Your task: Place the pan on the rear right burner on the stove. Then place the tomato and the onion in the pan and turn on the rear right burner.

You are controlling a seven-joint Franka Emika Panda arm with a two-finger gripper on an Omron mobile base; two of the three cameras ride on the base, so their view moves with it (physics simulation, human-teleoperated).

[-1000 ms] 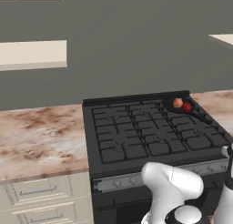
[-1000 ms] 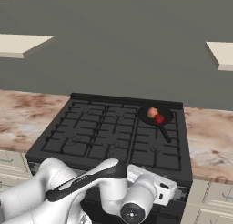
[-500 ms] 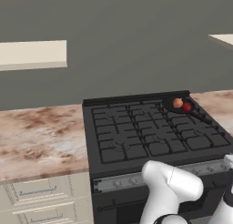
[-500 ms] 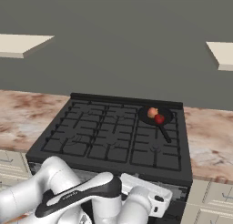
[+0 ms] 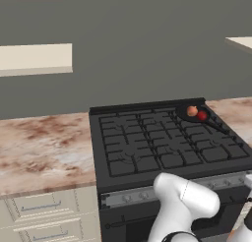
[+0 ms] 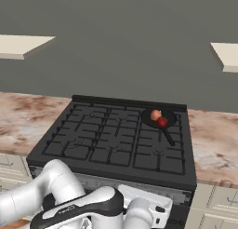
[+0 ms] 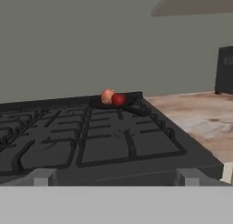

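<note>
The black pan [image 6: 166, 115] [image 5: 184, 111] lies on the rear right burner [image 6: 180, 125] of the stove [image 6: 107, 139] [image 5: 147, 147], its thin handle pointing toward the front. Inside it the tomato [image 6: 162, 122] [image 5: 202, 116] [image 7: 119, 99] and the onion [image 6: 155, 114] [image 5: 192, 110] [image 7: 107, 96] sit touching each other. My gripper [image 7: 116, 178] hangs low before the stove's front edge, open, with nothing between its fingertips [image 7: 44, 176]. My arm folds down in front of the grey knob strip [image 5: 128, 196].
Marbled counter runs left of the stove [image 5: 44, 147] and right of it [image 6: 214, 139]. A dark appliance [image 7: 224, 70] stands on the right counter. Cream drawers [image 5: 44, 211] sit under the left counter. Pale shelves [image 5: 34, 59] hang on the grey wall.
My arm has folded lower in front of the stove, the hand sinking toward the knob strip. Pan, tomato and onion have not moved.
</note>
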